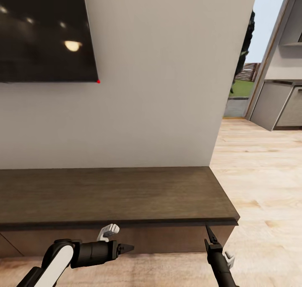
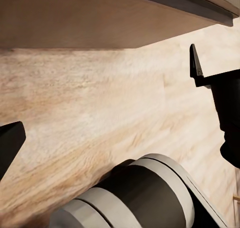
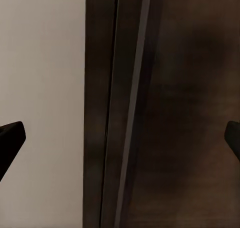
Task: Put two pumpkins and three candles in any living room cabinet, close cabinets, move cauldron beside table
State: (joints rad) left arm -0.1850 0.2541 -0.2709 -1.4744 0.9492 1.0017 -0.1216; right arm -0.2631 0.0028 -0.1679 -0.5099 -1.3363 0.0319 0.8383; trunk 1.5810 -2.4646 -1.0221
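Cabinet (image 1: pixel 113 194) looks closed, top bare; both grippers, left (image 1: pixel 128 248) and right (image 1: pixel 208 232), spread wide, empty, near its front

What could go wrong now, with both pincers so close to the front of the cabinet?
1. The right pincer points up just under the overhanging top edge of the cabinet; rising further, it may hit that edge.
2. The left pincer hangs low beside the cabinet front and could scrape it if the arm swings.
3. Both pincers are empty, and the drawers look shut.
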